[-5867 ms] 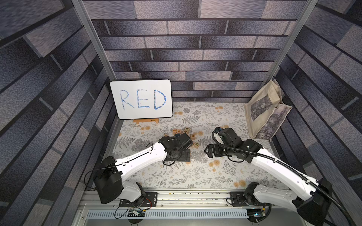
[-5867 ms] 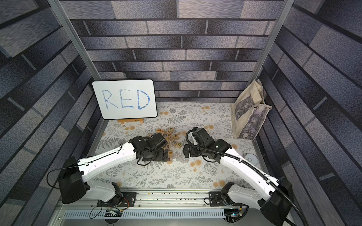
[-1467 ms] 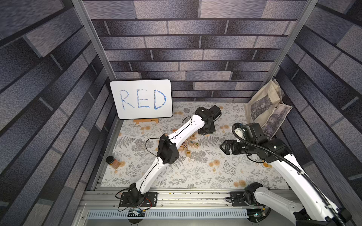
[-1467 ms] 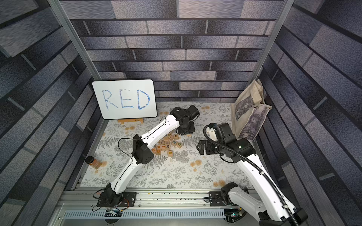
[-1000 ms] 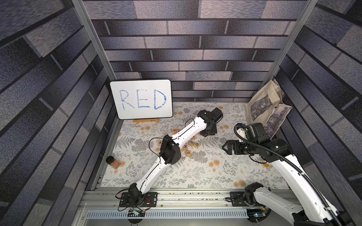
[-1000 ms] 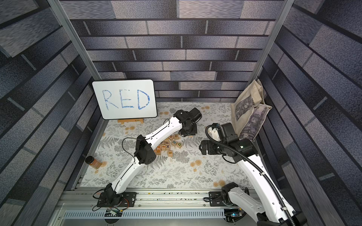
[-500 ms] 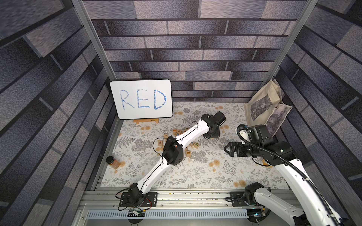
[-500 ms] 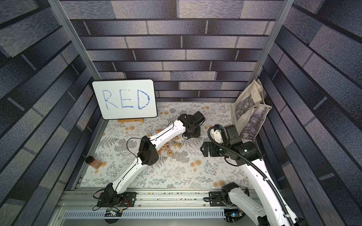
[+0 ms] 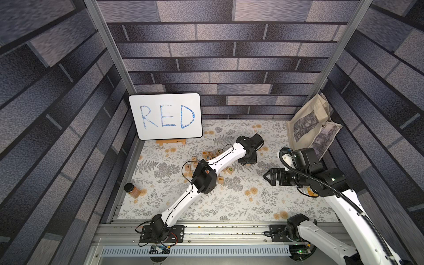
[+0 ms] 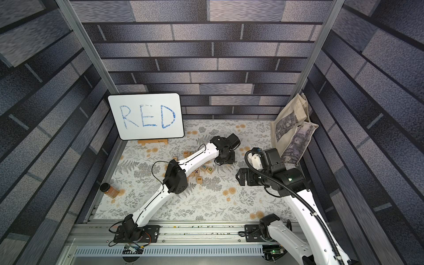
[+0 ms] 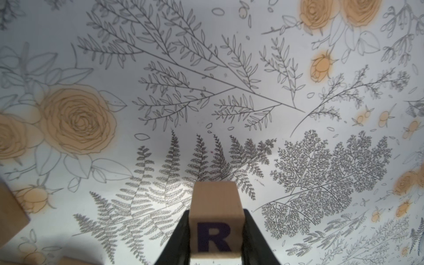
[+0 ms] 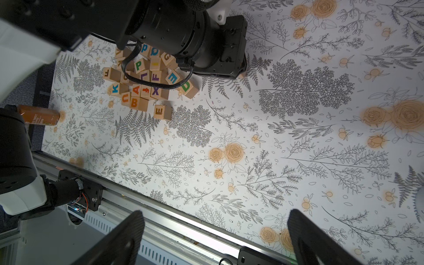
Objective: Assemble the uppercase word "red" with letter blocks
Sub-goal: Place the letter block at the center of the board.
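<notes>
Block pile [image 12: 140,78] under left-arm cable [image 12: 151,84]; jar [image 12: 39,117] at mat [image 12: 275,137] edge; left jaws pinch R block [image 11: 215,206]; right jaws spread.

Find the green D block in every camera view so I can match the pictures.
Top view: green D block at the edge of the pile.
Top view: same place.
Left wrist: not in it.
Right wrist: at the pile's edge, beside a blue E.
Shared landmark: the lone E block, apart from the pile, near the D; absent from the left wrist.
</notes>
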### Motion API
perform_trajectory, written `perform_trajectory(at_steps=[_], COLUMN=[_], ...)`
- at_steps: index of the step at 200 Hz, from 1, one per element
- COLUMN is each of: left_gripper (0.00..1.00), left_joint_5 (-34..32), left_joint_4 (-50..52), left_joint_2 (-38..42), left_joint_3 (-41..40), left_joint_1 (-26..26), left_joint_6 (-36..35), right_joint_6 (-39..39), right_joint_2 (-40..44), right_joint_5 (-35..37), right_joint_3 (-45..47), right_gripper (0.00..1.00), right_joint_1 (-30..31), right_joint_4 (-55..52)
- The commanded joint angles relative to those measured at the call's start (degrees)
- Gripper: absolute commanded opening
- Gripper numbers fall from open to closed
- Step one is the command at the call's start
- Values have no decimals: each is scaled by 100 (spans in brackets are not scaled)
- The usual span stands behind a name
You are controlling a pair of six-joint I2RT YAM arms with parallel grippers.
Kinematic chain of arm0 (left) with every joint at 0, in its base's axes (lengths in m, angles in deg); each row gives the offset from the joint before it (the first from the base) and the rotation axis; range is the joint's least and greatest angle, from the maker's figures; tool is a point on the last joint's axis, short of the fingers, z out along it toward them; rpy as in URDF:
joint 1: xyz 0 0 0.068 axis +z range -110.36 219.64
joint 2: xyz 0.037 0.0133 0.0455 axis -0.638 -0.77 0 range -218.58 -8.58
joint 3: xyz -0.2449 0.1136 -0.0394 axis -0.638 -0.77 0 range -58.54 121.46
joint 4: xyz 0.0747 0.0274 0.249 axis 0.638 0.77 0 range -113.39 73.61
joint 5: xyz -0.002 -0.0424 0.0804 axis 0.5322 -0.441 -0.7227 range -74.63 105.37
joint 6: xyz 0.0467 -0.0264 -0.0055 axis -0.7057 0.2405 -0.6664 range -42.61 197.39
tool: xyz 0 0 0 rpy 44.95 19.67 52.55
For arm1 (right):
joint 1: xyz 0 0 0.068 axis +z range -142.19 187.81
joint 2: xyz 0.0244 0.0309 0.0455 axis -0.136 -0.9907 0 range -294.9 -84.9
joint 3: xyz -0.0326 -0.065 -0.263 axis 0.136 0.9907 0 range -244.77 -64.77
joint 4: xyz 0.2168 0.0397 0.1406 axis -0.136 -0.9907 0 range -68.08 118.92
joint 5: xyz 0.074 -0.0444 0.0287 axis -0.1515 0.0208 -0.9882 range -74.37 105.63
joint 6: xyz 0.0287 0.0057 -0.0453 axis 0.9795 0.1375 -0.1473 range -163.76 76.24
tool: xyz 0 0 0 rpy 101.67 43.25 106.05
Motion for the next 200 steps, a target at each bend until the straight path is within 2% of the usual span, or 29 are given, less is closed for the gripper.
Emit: perform_trajectory(at_steps=[1,43,73,110,140,156,174,185,200], left_gripper=[29,36,45,49,62,77,88,99,100], left_joint_5=[105,164,218,207,197,139,79,60,14], left_joint_4=[2,-33,-59,-72,-33,9,76,128,190], left_joint_2=[-61,-44,-2,73,214,323,441,511,615], left_joint_3=[142,143,139,141,137,143,141,141,137], left_joint_1=[-14,7,-5,-14,-13,-26,-17,-11,7], left_joint_6=[32,42,60,75,99,86,76,58,19], right_joint_6=[-40,-18,-13,11,35,65,79,112,134], right_joint_2=[47,47,70,79,69,76,57,38,16], right_joint_5=[-22,-21,5,-12,-23,-39,-83,-108,-135], right_joint_3=[75,75,98,130,163,188,199,207,217], right_gripper=[100,100,100,100,100,100,100,100,100], right_joint_1=[-43,-43,-47,-40,-42,-43,-43,-43,-43], right_joint_4=[-203,-181,-173,-147,-96,-46,7,44,110])
